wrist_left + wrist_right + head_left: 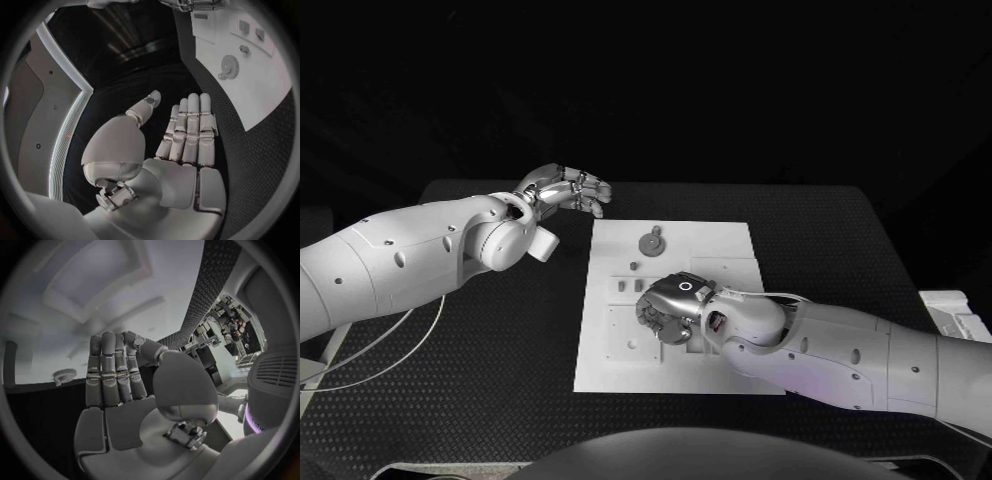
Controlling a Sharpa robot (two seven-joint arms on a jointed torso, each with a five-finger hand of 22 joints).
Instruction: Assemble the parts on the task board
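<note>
**Task board: right robot hand over its middle, left robot hand off its far corner**

The task board [678, 375] lies flat in the middle of the black bench [488, 400]. Your right robot hand [669, 308] hovers over the board's centre, palm down; in the right wrist view its fingers [109, 372] stand straight and side by side, holding a small part against the thumb. Your left robot hand [568, 189] hangs above the bench just off the board's far left corner, apart from it; its fingers [190, 127] are likewise extended together, thumb out to the side, nothing held. On the board's far part you can see a gear-shaped part [653, 240] lying beyond the right robot hand, with small parts [632, 266] between the two.
</note>
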